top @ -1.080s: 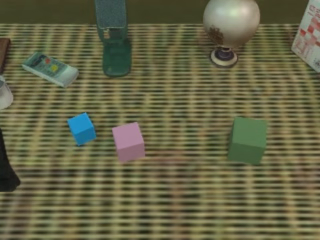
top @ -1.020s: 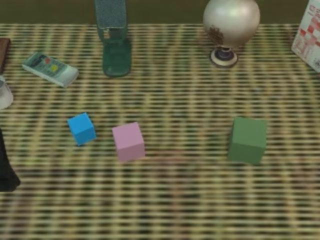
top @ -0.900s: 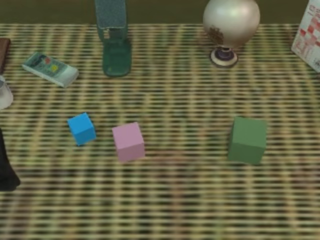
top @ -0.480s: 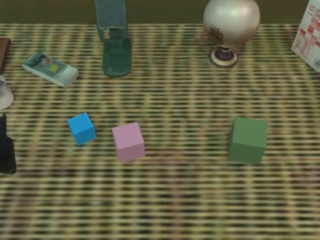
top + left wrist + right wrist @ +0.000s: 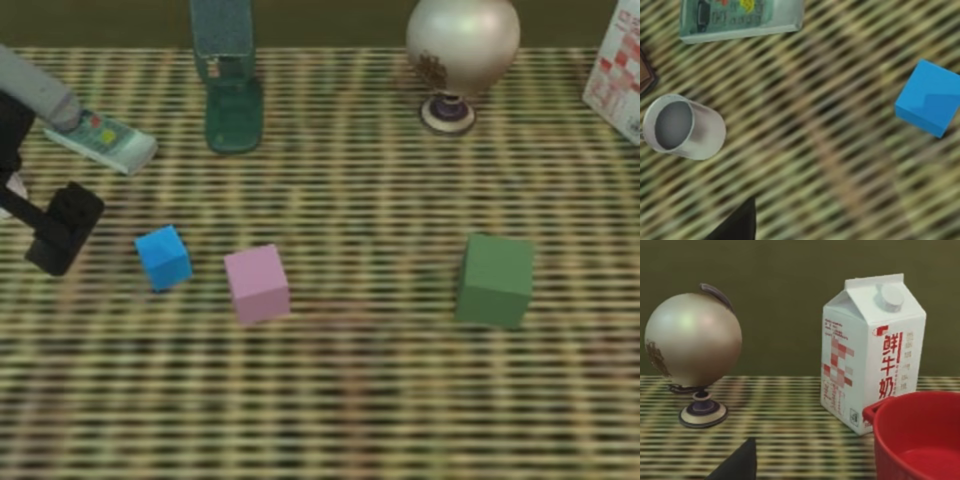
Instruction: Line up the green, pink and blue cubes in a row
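I count three cubes: one blue cube (image 5: pixel 164 256), one pink cube (image 5: pixel 257 283), one green cube (image 5: pixel 495 279). One each besides: globe (image 5: pixel 462 45), milk carton (image 5: pixel 871 346), red pot (image 5: pixel 920 435), grey cup (image 5: pixel 682 127), printed box (image 5: pixel 101 137), teal glass vessel (image 5: pixel 229 80).

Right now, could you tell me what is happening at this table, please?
The left arm is out over the table's left side, its hand above the mat just left of the blue cube, holding nothing. The pink cube sits close beside the blue one, while the green cube lies well apart to the right. All three rest untouched on the mat, so the row is not yet made. The right arm is out of the top view.
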Controlling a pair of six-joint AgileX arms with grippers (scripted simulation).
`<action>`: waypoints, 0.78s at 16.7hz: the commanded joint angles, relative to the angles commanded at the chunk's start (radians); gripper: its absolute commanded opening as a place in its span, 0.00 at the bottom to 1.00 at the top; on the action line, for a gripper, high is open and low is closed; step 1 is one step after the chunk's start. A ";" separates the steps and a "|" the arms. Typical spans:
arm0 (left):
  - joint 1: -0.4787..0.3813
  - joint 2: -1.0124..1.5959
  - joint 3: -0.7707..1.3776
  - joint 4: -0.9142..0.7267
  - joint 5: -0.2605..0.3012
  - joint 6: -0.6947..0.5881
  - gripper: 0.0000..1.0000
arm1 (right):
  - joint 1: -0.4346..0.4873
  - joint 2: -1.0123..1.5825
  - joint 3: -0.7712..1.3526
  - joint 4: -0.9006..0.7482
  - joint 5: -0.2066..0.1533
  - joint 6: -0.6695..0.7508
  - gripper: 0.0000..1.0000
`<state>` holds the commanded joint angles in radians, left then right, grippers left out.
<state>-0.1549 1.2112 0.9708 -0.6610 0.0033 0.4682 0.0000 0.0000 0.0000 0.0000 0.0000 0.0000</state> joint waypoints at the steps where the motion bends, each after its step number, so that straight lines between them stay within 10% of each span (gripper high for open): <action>1: -0.013 0.110 0.082 -0.057 0.000 0.040 1.00 | 0.000 0.000 0.000 0.000 0.000 0.000 1.00; 13: -0.108 0.918 0.711 -0.459 -0.001 0.334 1.00 | 0.000 0.000 0.000 0.000 0.000 0.000 1.00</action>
<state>-0.2630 2.1295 1.6815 -1.1199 0.0025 0.8026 0.0000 0.0000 0.0000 0.0000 0.0000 0.0000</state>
